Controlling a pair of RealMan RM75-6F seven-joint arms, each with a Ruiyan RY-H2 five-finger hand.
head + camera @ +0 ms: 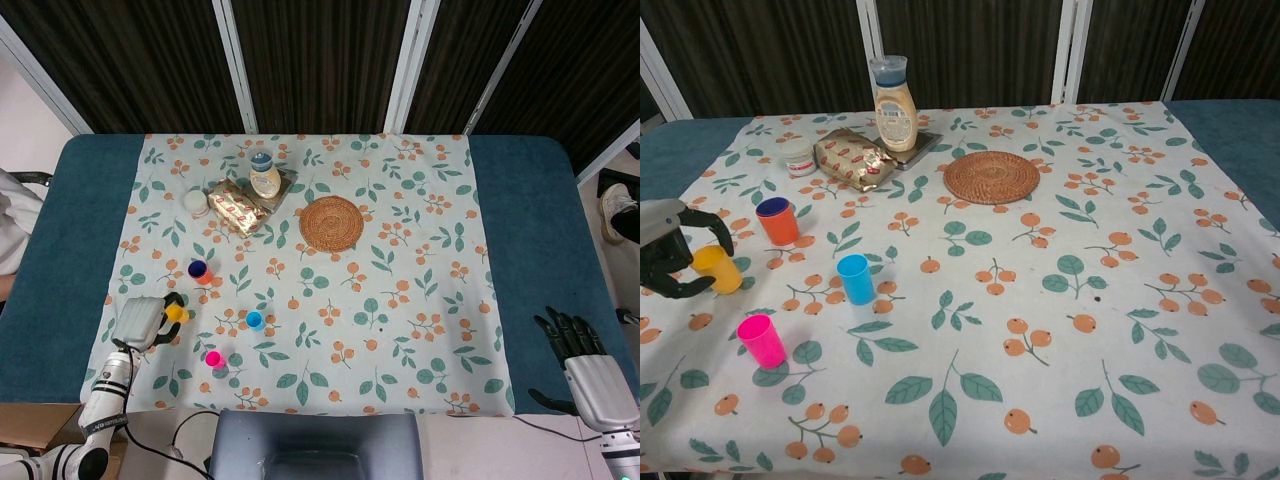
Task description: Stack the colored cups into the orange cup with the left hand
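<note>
On my far left, my left hand (668, 255) has its dark fingers wrapped around the yellow cup (717, 269), gripping it near the left edge of the floral tablecloth (1040, 330); in the head view the same hand (138, 320) shows with the cup at its fingertips. I cannot tell whether the cup is lifted or touching the cloth.

Just right of that stands the orange cup (777, 221), upright, with a dark blue cup nested inside it showing as a blue rim. It stands apart from my hand, a little further back on the table. Nearer to me is the pink cup (761, 340), upright on the cloth, and to its right, further back, the light blue cup (855, 279), also upright. These three cups are clear of one another.

At the back of the cloth, a small white jar (796, 157) sits beside a foil snack packet (854, 158), and a bottle of creamy dressing (894, 106) with a blue cap stands upright just right of the packet. Further right lies a round woven coaster (991, 176), flat and on its own.

At the far right, only the head view shows my right hand (578, 350), off the cloth by the table's blue edge, fingers straight and apart, holding nothing.
</note>
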